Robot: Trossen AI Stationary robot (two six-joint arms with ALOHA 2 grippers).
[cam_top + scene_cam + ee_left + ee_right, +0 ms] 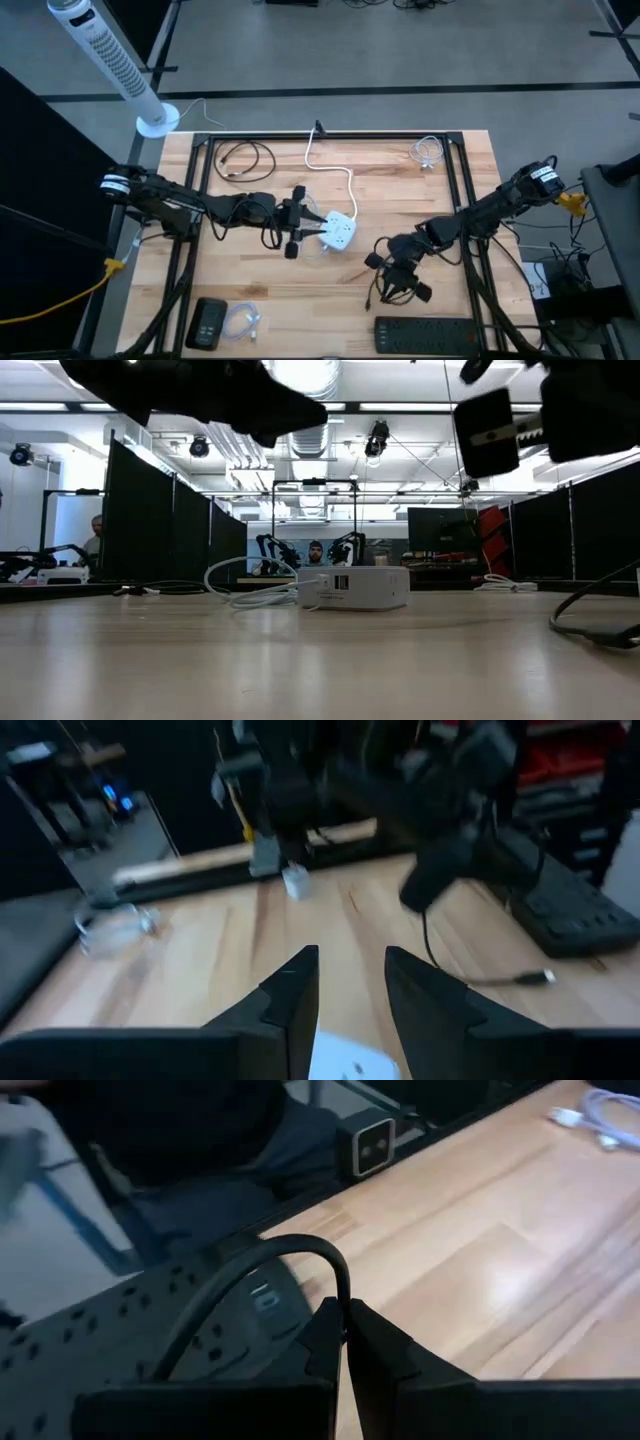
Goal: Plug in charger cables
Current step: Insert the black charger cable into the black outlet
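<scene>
My right gripper [392, 285] hangs over the table's near right part, above the black power strip [425, 335], and is shut on a black charger cable [250, 1270]. My left gripper [352, 982] stands open just left of the white socket cube [340, 232], with nothing between its fingers. The cube rests flat on the table, its thick white cord [335, 170] running to the far edge. Another black charger cable [245, 158] lies coiled at the far left. Translucent cables lie at the far right [428, 152] and near left [243, 320]. My right gripper pinches the black cable at a bend [343, 1288] between its two fingertips, slanting down toward the near edge. The cable arches out of the fingers and drops slack. Its plug end [540, 977] lies on the table beside the power strip.
A small black box [207, 322] sits at the near left beside the translucent cable. A white tower fan [110, 60] stands beyond the far left corner. Bare wood lies between the cube and the far right cable. People show in the room behind [316, 550].
</scene>
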